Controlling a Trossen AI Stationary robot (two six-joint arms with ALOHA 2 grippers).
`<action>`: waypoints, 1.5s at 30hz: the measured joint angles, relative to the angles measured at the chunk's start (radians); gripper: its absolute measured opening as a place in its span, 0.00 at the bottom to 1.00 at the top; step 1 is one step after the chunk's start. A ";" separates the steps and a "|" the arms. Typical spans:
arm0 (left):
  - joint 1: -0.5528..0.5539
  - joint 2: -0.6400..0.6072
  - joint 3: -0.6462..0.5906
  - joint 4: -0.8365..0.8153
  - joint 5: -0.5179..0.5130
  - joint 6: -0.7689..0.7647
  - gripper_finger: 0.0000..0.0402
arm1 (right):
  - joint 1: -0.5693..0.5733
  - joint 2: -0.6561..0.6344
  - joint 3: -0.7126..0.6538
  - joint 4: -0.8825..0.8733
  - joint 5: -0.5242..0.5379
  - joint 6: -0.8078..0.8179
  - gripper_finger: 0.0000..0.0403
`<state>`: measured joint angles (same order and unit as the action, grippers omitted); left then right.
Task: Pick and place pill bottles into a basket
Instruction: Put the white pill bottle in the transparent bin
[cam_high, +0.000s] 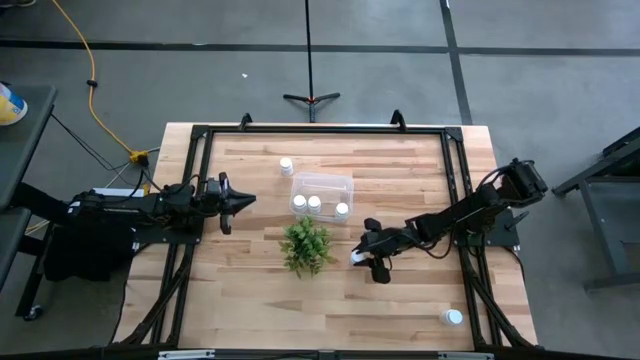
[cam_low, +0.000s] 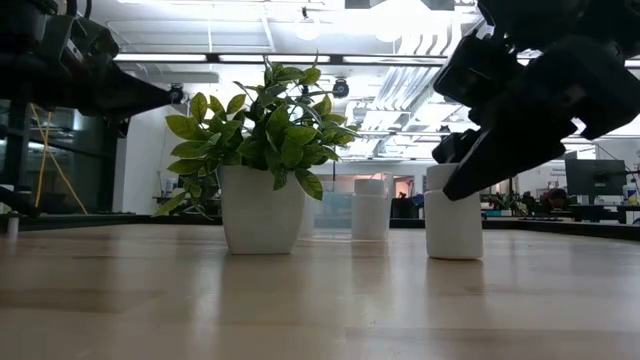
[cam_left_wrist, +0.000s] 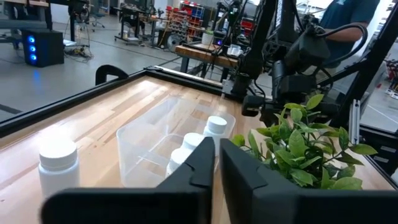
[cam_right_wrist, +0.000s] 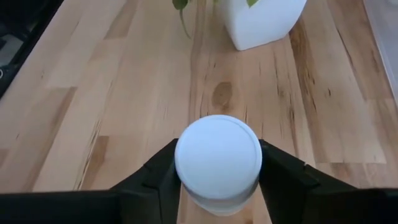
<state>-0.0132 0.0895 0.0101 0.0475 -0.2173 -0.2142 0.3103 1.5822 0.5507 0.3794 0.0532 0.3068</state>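
A white pill bottle (cam_right_wrist: 217, 155) stands upright on the table beside the potted plant (cam_high: 306, 246), and my right gripper (cam_high: 370, 257) is shut on it. It also shows in the low view (cam_low: 453, 228). The clear basket (cam_high: 322, 182) at the table's middle holds three bottles (cam_high: 314, 203). One bottle (cam_high: 286, 166) stands left of the basket toward the far edge. Another (cam_high: 453, 317) stands near the front right corner. My left gripper (cam_high: 238, 200) is shut and empty, above the table's left side and pointing toward the basket. My right gripper pinches the bottle's body (cam_right_wrist: 186, 190) between its two fingers, just below the cap. One finger (cam_right_wrist: 158, 174) is on each side. The fingers slant down from the table's right. The bottle is upright, with its base on the table (cam_low: 453, 254).
The green plant in its white pot (cam_low: 262, 208) stands close to the held bottle, between it and the table's left side. A black frame (cam_high: 455, 180) runs around the table's edges. Bare wood lies toward the near edge.
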 joint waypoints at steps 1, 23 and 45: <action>0.000 0.000 0.000 0.000 0.000 0.000 0.12 | 0.000 0.000 0.000 0.000 0.000 0.004 0.40; 0.000 0.000 0.000 0.003 -0.026 0.000 0.31 | -0.003 -0.013 0.000 -0.007 0.075 0.078 0.40; 0.000 0.000 0.000 0.003 -0.015 0.000 0.09 | -0.216 -0.302 0.000 -0.125 0.084 -0.114 0.40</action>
<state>-0.0132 0.0895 0.0098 0.0505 -0.2320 -0.2142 0.0947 1.2797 0.5503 0.2543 0.1371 0.1927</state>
